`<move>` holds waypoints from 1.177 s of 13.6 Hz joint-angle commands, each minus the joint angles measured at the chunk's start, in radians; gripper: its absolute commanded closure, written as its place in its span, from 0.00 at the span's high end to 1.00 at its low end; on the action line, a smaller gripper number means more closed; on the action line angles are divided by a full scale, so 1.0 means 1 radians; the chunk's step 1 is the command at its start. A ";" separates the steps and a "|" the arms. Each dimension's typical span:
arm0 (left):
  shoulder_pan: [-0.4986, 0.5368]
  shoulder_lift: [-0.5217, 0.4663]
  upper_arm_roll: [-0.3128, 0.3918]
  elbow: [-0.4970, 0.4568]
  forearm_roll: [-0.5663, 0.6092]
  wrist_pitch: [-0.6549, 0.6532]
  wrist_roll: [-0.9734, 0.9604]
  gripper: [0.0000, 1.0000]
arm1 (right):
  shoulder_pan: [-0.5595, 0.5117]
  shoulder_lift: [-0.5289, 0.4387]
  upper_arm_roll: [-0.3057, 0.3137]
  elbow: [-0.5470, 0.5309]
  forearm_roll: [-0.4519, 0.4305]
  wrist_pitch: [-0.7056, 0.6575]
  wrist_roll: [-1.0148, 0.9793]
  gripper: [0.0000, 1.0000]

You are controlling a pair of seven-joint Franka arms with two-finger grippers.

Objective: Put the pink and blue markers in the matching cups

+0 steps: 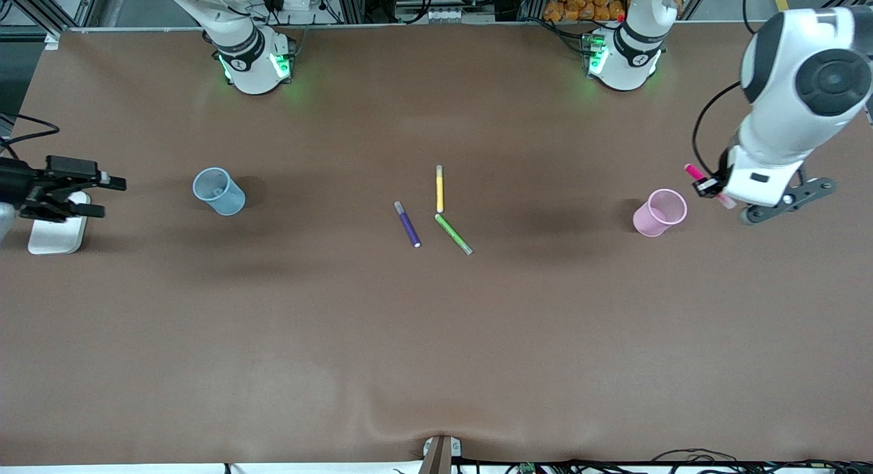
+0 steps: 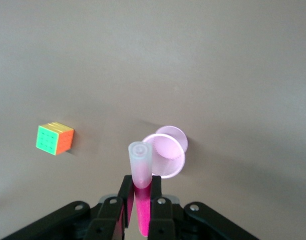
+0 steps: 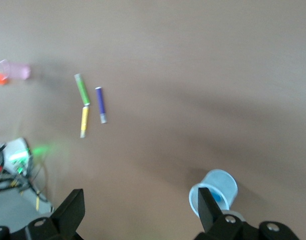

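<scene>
My left gripper (image 1: 709, 186) (image 2: 141, 183) is shut on the pink marker (image 1: 696, 173) (image 2: 141, 162), which is up in the air with its pale clear end pointing away from the wrist. It hangs over the table just beside the pale pink cup (image 1: 659, 213) (image 2: 165, 155), toward the left arm's end. The pale blue cup (image 1: 218, 191) (image 3: 215, 192) stands toward the right arm's end. A bright blue piece inside it looks like the blue marker (image 3: 220, 198). My right gripper (image 1: 102, 196) (image 3: 140, 200) is open and empty, off to the side of the blue cup.
A purple marker (image 1: 408, 224), a yellow marker (image 1: 440, 188) and a green marker (image 1: 453, 234) lie close together mid-table. A coloured puzzle cube (image 2: 55, 138) sits near the pink cup. A white flat object (image 1: 58, 232) lies under the right gripper.
</scene>
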 commanded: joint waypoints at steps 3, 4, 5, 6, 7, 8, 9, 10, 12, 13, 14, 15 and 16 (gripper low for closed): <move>0.060 -0.106 -0.011 -0.129 0.017 0.074 0.090 0.00 | 0.129 0.014 0.003 0.190 -0.270 -0.049 0.285 1.00; 0.063 -0.113 -0.010 -0.148 0.017 0.097 0.090 0.00 | 0.183 0.014 -0.002 0.230 -0.343 -0.062 0.380 1.00; 0.061 -0.116 -0.011 -0.172 0.016 0.123 0.089 0.00 | 0.197 0.014 0.000 0.254 -0.362 -0.097 0.495 1.00; 0.061 -0.128 -0.011 -0.194 0.016 0.152 0.089 0.00 | 0.197 0.014 0.001 0.277 -0.362 -0.115 0.549 1.00; 0.061 -0.137 -0.011 -0.221 0.016 0.186 0.087 0.00 | 0.197 0.014 -0.002 0.294 -0.369 -0.123 0.559 1.00; 0.063 -0.146 -0.011 -0.238 0.016 0.211 0.089 0.00 | 0.203 0.009 -0.003 0.296 -0.389 -0.126 0.565 1.00; 0.063 -0.146 -0.011 -0.246 0.016 0.232 0.089 0.00 | 0.205 -0.003 0.001 0.288 -0.423 -0.126 0.580 1.00; 0.063 -0.146 -0.011 -0.257 0.016 0.254 0.089 0.00 | 0.207 -0.020 0.004 0.284 -0.440 -0.135 0.632 1.00; 0.064 -0.154 -0.010 -0.310 0.016 0.332 0.089 0.00 | 0.242 -0.075 0.004 0.218 -0.443 -0.187 0.756 1.00; 0.081 -0.163 -0.010 -0.347 0.016 0.381 0.089 0.00 | 0.254 -0.103 0.003 0.169 -0.445 -0.166 0.766 1.00; 0.092 -0.163 -0.011 -0.370 0.016 0.425 0.089 0.00 | 0.256 -0.115 0.003 0.153 -0.445 -0.140 0.767 1.00; 0.093 -0.157 -0.010 -0.378 0.016 0.447 0.089 0.00 | 0.250 -0.146 0.001 0.121 -0.445 -0.123 0.766 1.00; 0.093 -0.156 -0.011 -0.386 0.016 0.462 0.089 0.00 | 0.251 -0.204 0.001 0.056 -0.443 -0.097 0.766 1.00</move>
